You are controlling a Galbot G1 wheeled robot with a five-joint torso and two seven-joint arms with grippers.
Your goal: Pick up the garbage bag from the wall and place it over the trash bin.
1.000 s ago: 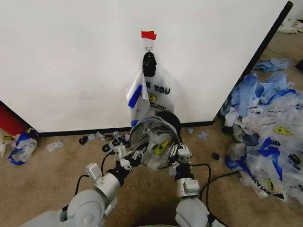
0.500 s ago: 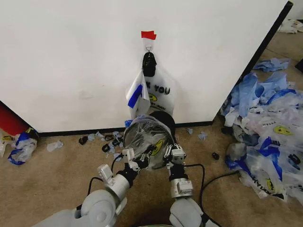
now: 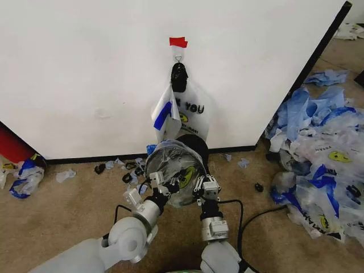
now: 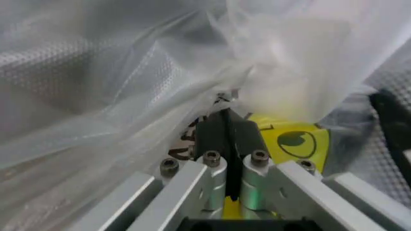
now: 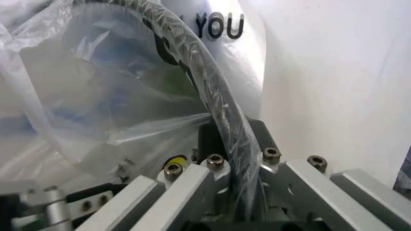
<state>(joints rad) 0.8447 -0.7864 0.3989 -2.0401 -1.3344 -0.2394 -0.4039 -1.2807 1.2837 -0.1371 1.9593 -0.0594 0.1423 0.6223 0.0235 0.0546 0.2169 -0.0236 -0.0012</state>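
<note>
Far left against the wall (image 3: pixel 85 74) a red cylinder (image 3: pixel 11 145) stands, with torn blue-and-white bag scraps (image 3: pixel 25 176) on the carpet beside it. At centre, the left tool (image 3: pixel 154 182) is shut and pushing into the film of a garbage bag (image 3: pixel 170 165) that is draped over the mouth of the trash bin (image 3: pixel 190 145); the left wrist view shows its fingers (image 4: pixel 226 137) closed with plastic around them. Just to its right, the right tool (image 3: pixel 203 186) grips the bin's bag-covered rim, jaws nearly closed on rim and film together. The bin, tilted toward the robot, is held by the right tool just in front of the wall.

The bag looks feather-light, limp and slippery, and likely tears easily; the doubled edge over the rim seems the safest place to hold.

Above, another bag (image 3: pixel 190 111) hangs from the small hook (image 3: pixel 178 57) under red tape (image 3: pixel 178 41), reading "YOU", with a yellow smiley. At the right lies the heap of bags (image 3: pixel 318 153).
</note>
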